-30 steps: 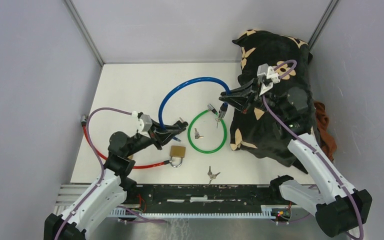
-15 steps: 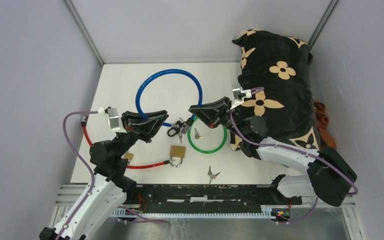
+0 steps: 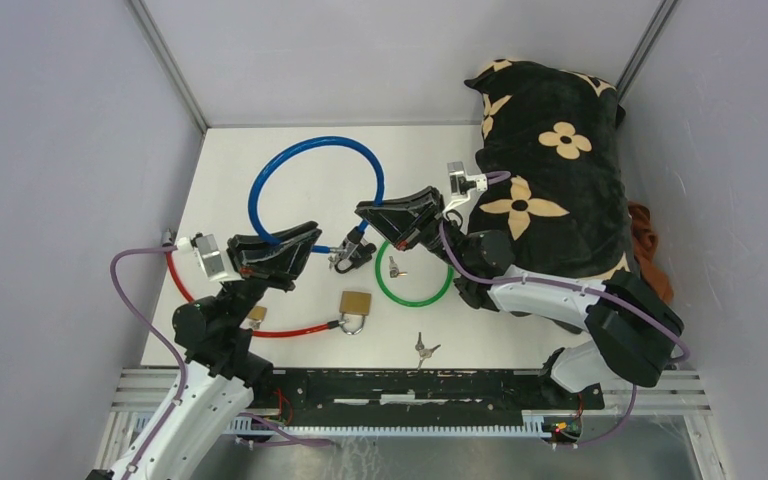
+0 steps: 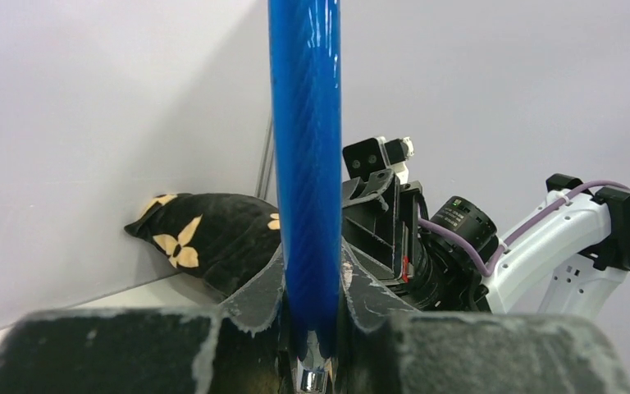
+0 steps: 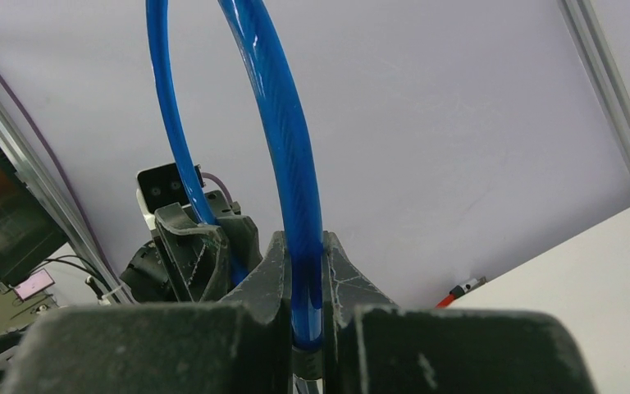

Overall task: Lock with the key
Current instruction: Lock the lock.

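Left gripper [image 3: 310, 238] and right gripper [image 3: 364, 212] each clamp one end of the blue cable lock [image 3: 260, 182], raised over the table [image 3: 235, 160]. Judgement: align ends squarely, seat fully before locking.

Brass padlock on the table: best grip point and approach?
Probably the body of the brass padlock, from straight above, pinching across its left and right edges. It lies flat, and the red cable meets its shackle on the near side, so that end is crowded.

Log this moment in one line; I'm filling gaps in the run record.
left hand: shut on blue cable lock | right hand: shut on it too | brass padlock: untouched
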### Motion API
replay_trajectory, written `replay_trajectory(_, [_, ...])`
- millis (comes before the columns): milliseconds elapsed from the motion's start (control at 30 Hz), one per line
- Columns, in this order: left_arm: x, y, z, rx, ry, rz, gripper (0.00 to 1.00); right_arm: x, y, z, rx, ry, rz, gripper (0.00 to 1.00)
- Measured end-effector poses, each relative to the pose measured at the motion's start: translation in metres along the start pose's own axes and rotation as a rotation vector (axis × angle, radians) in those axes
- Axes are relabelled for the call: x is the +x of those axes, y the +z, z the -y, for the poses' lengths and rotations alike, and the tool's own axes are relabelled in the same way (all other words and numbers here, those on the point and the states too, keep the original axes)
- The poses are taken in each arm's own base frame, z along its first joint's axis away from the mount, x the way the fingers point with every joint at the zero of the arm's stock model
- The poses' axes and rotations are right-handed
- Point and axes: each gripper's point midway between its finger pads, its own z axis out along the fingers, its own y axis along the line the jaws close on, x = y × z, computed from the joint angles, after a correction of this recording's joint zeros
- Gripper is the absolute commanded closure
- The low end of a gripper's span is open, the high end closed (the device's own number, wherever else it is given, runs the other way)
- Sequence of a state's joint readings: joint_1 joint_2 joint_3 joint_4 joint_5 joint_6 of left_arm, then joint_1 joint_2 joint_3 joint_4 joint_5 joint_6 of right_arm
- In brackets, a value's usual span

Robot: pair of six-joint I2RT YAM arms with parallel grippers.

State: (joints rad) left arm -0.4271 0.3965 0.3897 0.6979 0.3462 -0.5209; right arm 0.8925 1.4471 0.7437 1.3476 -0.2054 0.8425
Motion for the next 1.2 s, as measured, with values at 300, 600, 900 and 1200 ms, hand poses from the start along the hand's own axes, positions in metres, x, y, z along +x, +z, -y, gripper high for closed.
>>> replay_trajectory(300, [0.0, 0.001, -0.002, -0.001, 0.021, 0.004, 0.98, 0.001, 0.005, -0.001, -0.014, -0.001, 0.003, 1.0])
replay_trajectory(600, [-0.012, 0.005, 0.0, 0.013, 0.111, 0.027, 0.98, 0.003, 0.004, -0.007, -0.047, -0.009, -0.009, 1.0])
replay_trajectory(900, [-0.005, 0.006, 0.002, 0.028, 0.083, 0.0, 0.98, 0.001, 0.004, -0.013, -0.073, -0.009, -0.006, 1.0])
replay_trajectory(1200, [-0.007, 0.007, 0.006, 0.048, 0.077, -0.005, 0.98, -0.005, 0.003, -0.004, -0.028, -0.103, -0.024, 1.0])
